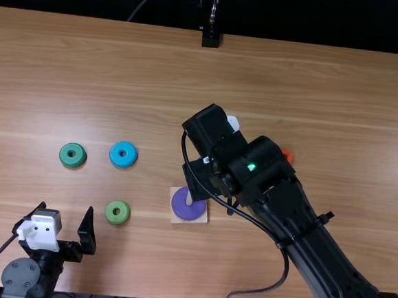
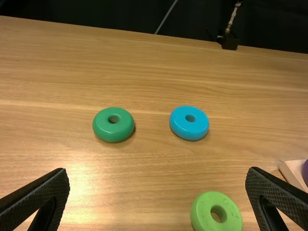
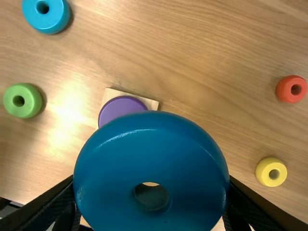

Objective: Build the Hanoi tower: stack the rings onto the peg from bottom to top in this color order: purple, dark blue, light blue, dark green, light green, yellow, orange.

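Top view first: looks like one ring down, six to go. The purple ring (image 1: pixel 188 212) sits around the peg (image 1: pixel 189 197) on its pale square wooden base (image 1: pixel 173 217), much closer to the near edge of the table (image 1: pixel 328 90) than the far one. Light green ring (image 1: pixel 108 212) is left of the base, also toward the near edge; light blue ring (image 1: pixel 124 146) and dark green ring (image 1: pixel 64 155) are farther in from that edge. Tabletop is light brown with streaky grain. Left gripper (image 1: pixel 66 207) is by the near edge, fingers wide apart, nothing in them.

Left wrist view: same three loose rings, lying flat, all fat smooth donuts with rounded rims and a soft shine. That gripper's pads have a fine woven-looking texture.

Right wrist view: the right gripper (image 3: pixel 151 179) has the dark blue ring (image 3: pixel 151 151) pinched across its width, fingers only as far apart as the ring. It's glossy and held above the table close to the base, so I'd guess it goes on next. Orange ring (image 3: pixel 286 90) and yellow ring (image 3: pixel 262 172) lie on the wood well apart from the base, chunkier and narrower, like little barrels.
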You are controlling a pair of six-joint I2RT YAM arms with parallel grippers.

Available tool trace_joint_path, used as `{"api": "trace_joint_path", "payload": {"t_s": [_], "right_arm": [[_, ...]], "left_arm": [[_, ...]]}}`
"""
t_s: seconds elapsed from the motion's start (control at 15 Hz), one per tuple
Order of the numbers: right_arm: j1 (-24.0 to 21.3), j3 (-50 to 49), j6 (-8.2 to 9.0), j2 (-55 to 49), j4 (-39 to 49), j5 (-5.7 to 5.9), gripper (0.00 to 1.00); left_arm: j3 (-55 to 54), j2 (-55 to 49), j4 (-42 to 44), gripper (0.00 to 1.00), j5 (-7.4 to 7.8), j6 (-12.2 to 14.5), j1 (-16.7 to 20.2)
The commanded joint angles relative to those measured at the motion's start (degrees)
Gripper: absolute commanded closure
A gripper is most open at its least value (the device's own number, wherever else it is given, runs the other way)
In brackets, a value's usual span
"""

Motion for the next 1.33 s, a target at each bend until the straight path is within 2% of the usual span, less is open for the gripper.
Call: {"api": "trace_joint_path", "payload": {"t_s": [0.0,0.4,1.27], "right_arm": [[0.48,1.66,0.54,-1.28,0.10,-0.30,0.93],[3.56,0.95,0.75,-1.28,0.20,-0.30,0.93],[4.44,-1.33,0.86,1.80,0.73,-0.30,0.93]], "left_arm": [[-6.04,-0.67,-4.69,0.00,-0.38,0.33,-0.16],[-6.04,-0.67,-4.69,0.00,-0.38,0.33,-0.16],[-6.04,-0.67,-4.69,0.00,-0.38,0.33,-0.16]]}}
